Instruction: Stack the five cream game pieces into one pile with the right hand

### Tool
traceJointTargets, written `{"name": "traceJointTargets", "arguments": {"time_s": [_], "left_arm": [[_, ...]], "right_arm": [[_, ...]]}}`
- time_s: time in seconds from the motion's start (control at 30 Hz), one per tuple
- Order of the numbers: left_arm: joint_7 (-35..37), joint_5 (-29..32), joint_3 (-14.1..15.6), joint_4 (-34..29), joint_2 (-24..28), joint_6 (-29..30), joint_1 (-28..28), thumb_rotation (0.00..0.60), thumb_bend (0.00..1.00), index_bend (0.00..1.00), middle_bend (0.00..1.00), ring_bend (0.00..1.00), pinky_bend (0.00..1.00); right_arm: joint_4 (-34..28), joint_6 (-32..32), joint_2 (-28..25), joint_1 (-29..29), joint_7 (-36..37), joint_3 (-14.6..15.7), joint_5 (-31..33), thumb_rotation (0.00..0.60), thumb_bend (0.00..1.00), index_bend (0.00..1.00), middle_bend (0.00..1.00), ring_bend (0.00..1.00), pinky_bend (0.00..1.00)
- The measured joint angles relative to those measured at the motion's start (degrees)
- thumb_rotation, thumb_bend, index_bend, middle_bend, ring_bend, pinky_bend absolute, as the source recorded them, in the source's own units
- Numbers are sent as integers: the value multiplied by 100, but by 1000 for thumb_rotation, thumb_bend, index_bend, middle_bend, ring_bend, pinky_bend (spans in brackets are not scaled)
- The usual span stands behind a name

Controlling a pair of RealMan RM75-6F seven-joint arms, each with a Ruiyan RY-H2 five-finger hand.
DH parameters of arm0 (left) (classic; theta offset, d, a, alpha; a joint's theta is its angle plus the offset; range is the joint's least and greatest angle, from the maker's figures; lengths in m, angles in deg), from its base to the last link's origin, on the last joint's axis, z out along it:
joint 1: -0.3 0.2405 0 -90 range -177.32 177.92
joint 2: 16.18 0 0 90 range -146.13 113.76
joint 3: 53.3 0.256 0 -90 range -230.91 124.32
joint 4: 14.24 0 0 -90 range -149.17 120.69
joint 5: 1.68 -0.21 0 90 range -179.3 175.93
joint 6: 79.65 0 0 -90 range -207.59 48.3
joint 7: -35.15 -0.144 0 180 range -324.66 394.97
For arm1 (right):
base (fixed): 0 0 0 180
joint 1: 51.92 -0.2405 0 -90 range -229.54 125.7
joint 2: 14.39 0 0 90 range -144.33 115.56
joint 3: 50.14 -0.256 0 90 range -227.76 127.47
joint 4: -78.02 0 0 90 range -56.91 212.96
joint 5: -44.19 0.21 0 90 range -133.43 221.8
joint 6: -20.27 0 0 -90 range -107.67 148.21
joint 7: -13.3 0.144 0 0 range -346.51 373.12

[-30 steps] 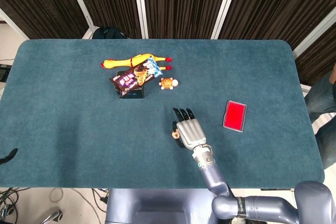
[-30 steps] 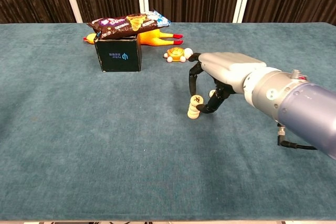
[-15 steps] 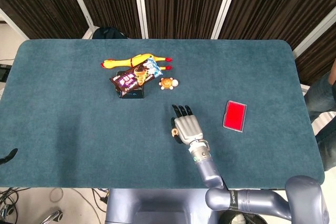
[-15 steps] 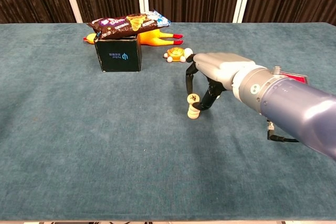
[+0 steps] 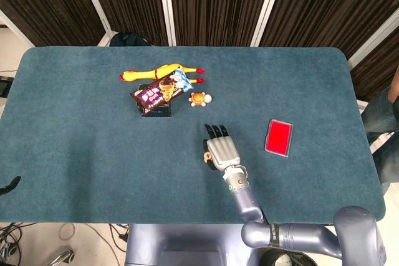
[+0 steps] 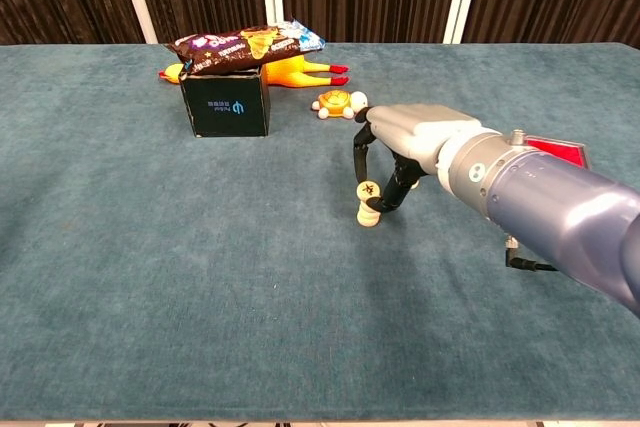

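A short pile of cream game pieces [image 6: 368, 213] stands on the blue table mat, right of centre. Its top piece [image 6: 369, 190] is tilted, with its marked face towards the chest camera. My right hand [image 6: 405, 137] arches over the pile from the right, and a finger [image 6: 357, 152] and the thumb [image 6: 397, 190] pinch that top piece from either side. In the head view the right hand [image 5: 222, 152] covers most of the pile, and only a sliver of the cream pieces [image 5: 206, 156] shows at its left edge. Of the left hand only a fingertip is seen, at the left edge of the head view.
A dark box [image 6: 226, 104] with a snack bag [image 6: 248, 44] on top stands at the back left, and a yellow rubber chicken [image 6: 295, 70] lies behind it. A small turtle toy [image 6: 334, 102] sits just behind the hand. A red card [image 5: 278, 137] lies to the right.
The right hand has shifted a little to the left over the pile, with the tilted top piece still between its fingers. Nothing else has moved.
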Motion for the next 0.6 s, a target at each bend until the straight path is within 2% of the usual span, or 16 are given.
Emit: {"name": "traceJointTargets", "arguments": {"time_s": [0.6], "left_arm": [[25,-13,-3,11,0,5,-1,600,162,146,0,0,71]], "right_arm": [[8,-46,-52,-82,57,90,96,600,379,531,0,0,0]]}}
